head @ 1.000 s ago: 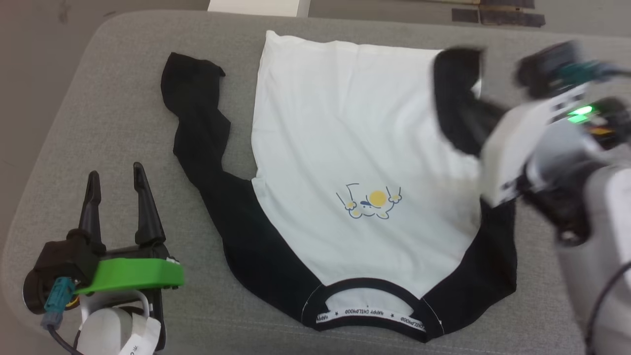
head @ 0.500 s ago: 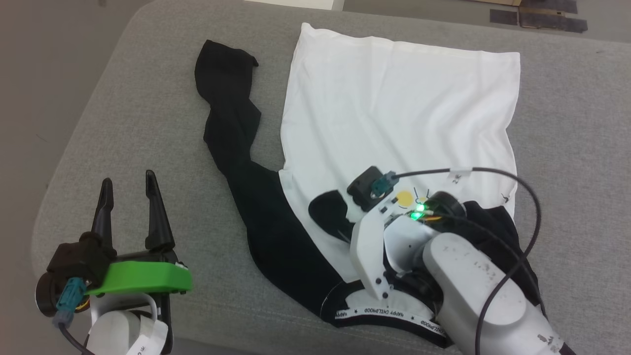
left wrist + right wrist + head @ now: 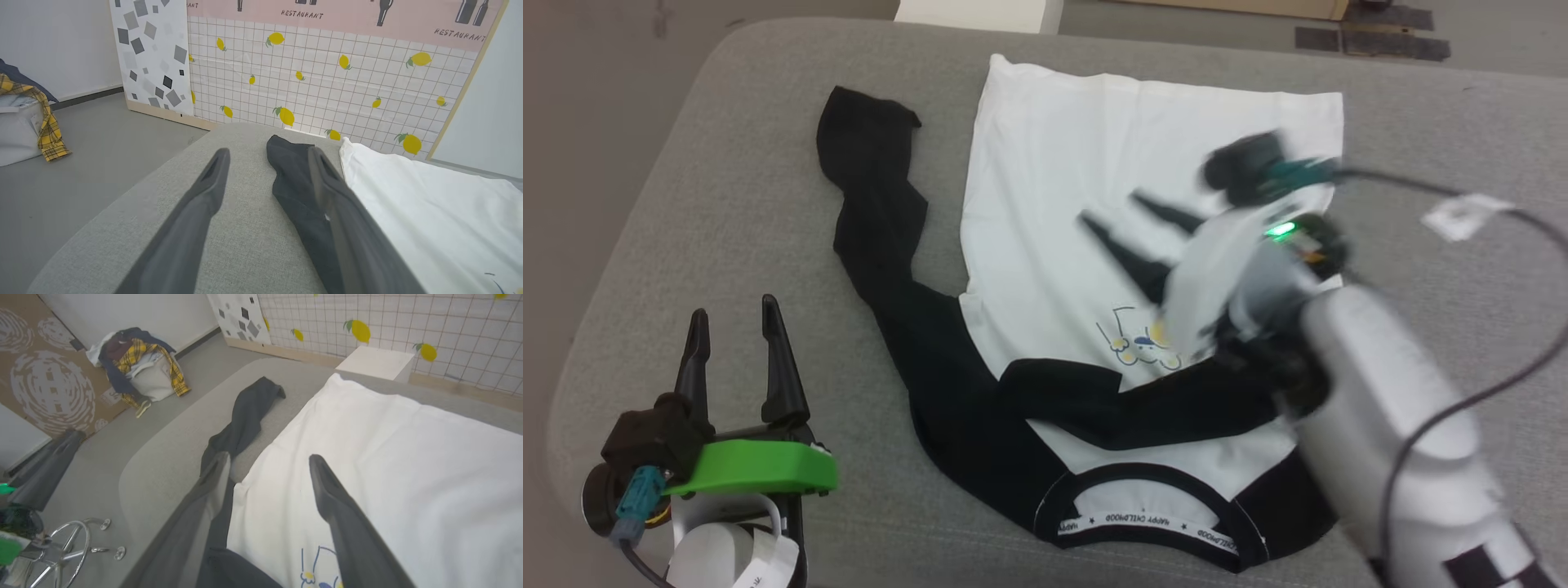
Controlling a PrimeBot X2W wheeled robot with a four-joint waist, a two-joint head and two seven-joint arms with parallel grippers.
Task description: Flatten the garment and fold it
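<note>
Item: your garment (image 3: 1094, 163), flat on the grey surface (image 3: 727, 163), one black sleeve (image 3: 1143, 404) folded across; neck tape (image 3: 1147, 523) reads "HAPPY CHILDHOOD". Your left gripper (image 3: 733, 309) and right gripper (image 3: 1112, 207): jaws spread, empty. Wall panel (image 3: 302, 15): "RESTAURANT".

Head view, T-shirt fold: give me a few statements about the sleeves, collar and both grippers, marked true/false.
1. The right gripper is open above the garment and holds nothing. True.
2. The right-side black sleeve lies folded across the garment's white front. True.
3. The left-side black sleeve is folded in too. False: it lies stretched out on the grey surface, beside the white front.
4. The left gripper is shut on the collar. False: it is open at the lower left, apart from the garment.
5. The collar points away from the robot. False: it lies at the near edge, closest to the robot.
</note>
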